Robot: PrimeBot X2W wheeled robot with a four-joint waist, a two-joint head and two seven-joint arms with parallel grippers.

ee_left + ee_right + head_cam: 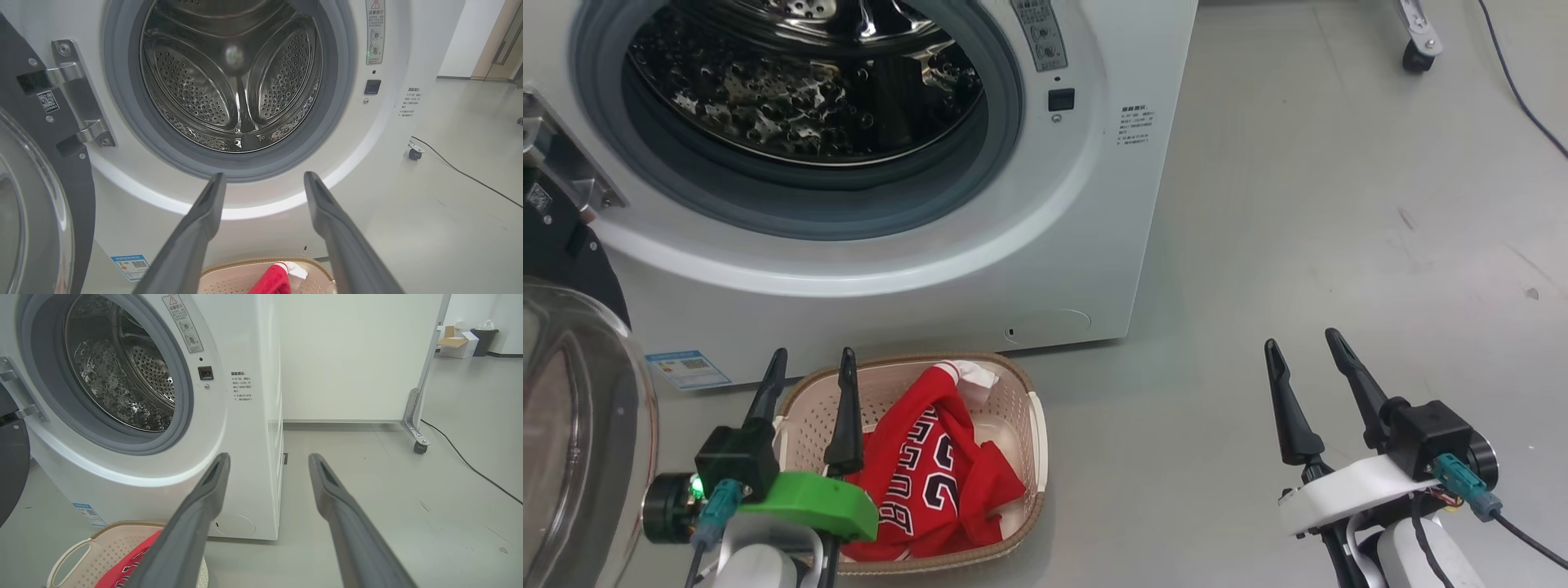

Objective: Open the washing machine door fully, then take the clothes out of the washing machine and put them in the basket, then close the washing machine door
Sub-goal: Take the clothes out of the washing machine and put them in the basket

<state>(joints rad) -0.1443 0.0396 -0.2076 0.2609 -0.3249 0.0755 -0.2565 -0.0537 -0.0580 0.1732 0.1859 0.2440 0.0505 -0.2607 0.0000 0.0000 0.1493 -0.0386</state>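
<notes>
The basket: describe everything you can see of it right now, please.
The basket is small, cream perforated plastic, a rounded rectangle with a brown woven-look rim and white side handles. It stands upright on the grey floor close before the washing machine. Red clothes with white trim lie heaped inside. In the head view the open left gripper overlaps its left side; whether they touch cannot be told.
</notes>
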